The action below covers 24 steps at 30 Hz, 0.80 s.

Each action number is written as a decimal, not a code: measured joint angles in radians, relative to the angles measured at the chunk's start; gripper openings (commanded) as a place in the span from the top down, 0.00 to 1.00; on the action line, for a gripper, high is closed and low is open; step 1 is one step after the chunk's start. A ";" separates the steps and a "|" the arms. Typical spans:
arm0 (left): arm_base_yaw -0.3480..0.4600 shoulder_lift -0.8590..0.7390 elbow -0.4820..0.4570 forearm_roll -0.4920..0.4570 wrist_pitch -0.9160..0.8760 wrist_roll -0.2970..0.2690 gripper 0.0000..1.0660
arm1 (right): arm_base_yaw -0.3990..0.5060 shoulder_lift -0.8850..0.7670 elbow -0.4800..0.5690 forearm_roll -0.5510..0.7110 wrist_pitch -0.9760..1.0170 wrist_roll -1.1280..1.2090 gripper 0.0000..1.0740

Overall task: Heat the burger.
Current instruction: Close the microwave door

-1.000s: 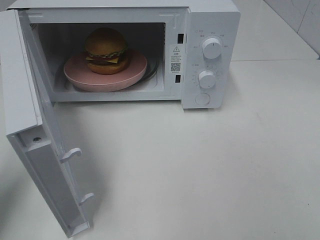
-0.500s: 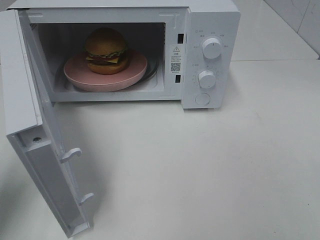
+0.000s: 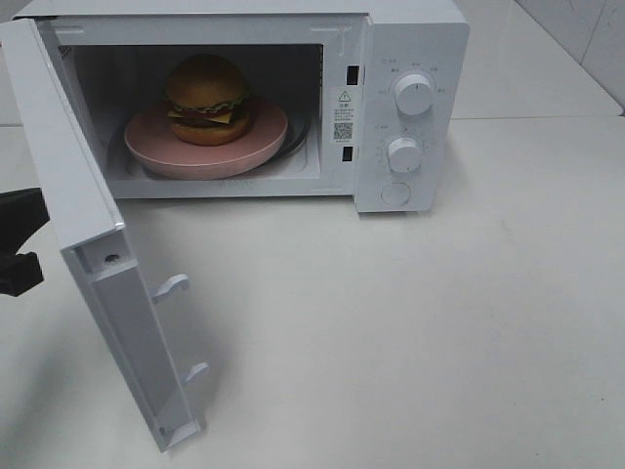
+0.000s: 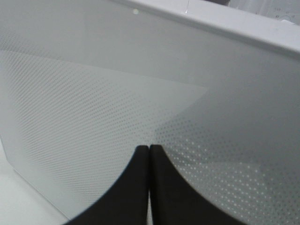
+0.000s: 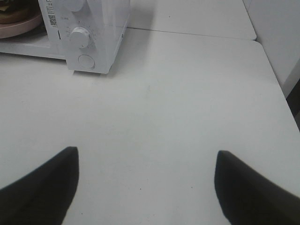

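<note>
The burger (image 3: 206,98) sits on its pink plate (image 3: 156,158) inside the microwave (image 3: 410,39), well back in the cavity on the far left of the table (image 3: 439,322). It looks properly loaded, so what remains is shutting it in and setting the dials.

That explains the left gripper (image 4: 149,149). Its fingers are clenched tight together with nothing between them, and they point at the dotted window on the outer face of the door (image 3: 73,186). Closed like that, they make a blunt tip for pushing, not a grip. From the high view it shows as a dark shape at the left edge, behind the door. I cannot tell whether the tips press on the glass or stop just short of it.

The right gripper (image 5: 145,154) hangs over bare table to the near right, jaws spread wide and holding nothing. I judge it is keeping clear of the door's swing, and it is on the right side to reach the upper knob (image 3: 413,95) and the lower knob (image 3: 403,154) afterwards.

Compared with half a second ago, the door has swung some way inward, its near edge and latch hooks (image 3: 171,286) shifted right. The left gripper, unseen then, now shows at the edge. Burger and plate have not stirred, and the door is still far from latched
</note>
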<state>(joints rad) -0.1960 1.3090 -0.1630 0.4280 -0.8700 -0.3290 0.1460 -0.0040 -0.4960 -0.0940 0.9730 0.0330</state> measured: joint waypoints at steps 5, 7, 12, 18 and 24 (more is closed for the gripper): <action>-0.072 0.042 -0.001 -0.111 -0.005 0.057 1.00 | 0.000 0.000 0.000 0.000 0.000 0.000 0.30; -0.096 0.057 -0.004 -0.140 -0.014 0.070 1.00 | 0.000 0.000 0.000 0.000 0.000 0.000 0.30; -0.148 0.100 -0.049 -0.210 -0.020 0.080 1.00 | 0.000 0.000 0.000 0.000 0.000 0.000 0.30; -0.233 0.173 -0.137 -0.265 -0.026 0.082 1.00 | 0.000 0.000 0.000 0.000 0.000 0.000 0.30; -0.299 0.249 -0.198 -0.341 -0.026 0.104 1.00 | 0.000 0.000 0.000 0.000 0.000 0.000 0.30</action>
<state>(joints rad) -0.4950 1.5580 -0.3610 0.0870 -0.8960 -0.2250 0.1460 -0.0040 -0.4960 -0.0940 0.9730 0.0330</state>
